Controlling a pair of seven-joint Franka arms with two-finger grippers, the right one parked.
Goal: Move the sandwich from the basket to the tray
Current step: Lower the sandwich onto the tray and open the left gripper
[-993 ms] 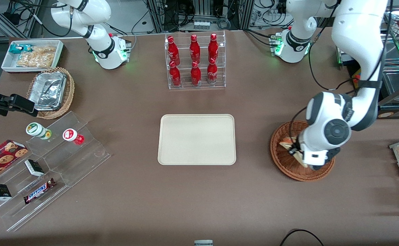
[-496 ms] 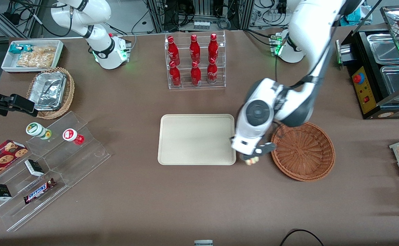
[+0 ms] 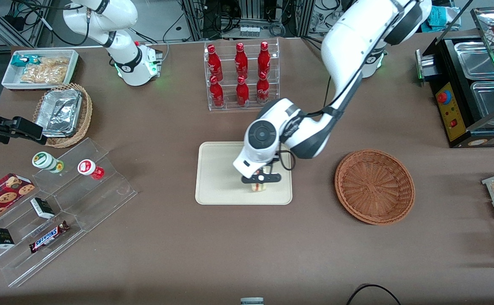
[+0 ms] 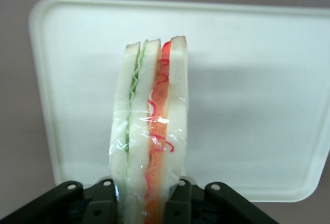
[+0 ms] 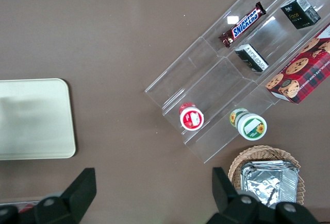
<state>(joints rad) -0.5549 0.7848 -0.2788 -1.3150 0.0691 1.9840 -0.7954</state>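
Over the tray (image 3: 225,169), front view: the left arm's gripper (image 3: 260,179) hangs above the tray, near its middle, fingers closed on the sandwich (image 3: 258,184), which shows as a small pale wedge below the black finger bar. One second ago the gripper was down in the basket (image 3: 374,186) with the sandwich; half a second ago it was crossing the gap between basket and tray; now it is above the tray. Basket: bare of contents, well apart from the tray toward the working arm's end of the table. Carry leg judged done; lowering and release remain. Also present: acrylic rack of red bottles (image 3: 241,75), farther from the camera than the tray.

Left wrist view: sandwich (image 4: 149,131) held edge-on between the two black fingers (image 4: 103,203), bread slices upright, green layer to one side, orange-red to the other, clear wrap creased round the middle. Tray (image 4: 247,69) lies beneath, and the wedge tip reads against its surface, well inside the rim. The sandwich does not touch the tray.

Right wrist view: two rounded corners of the tray (image 5: 36,121) visible, bare. Clear stepped shelf (image 5: 206,95) holds a Snickers bar (image 5: 242,24) and two small jars.
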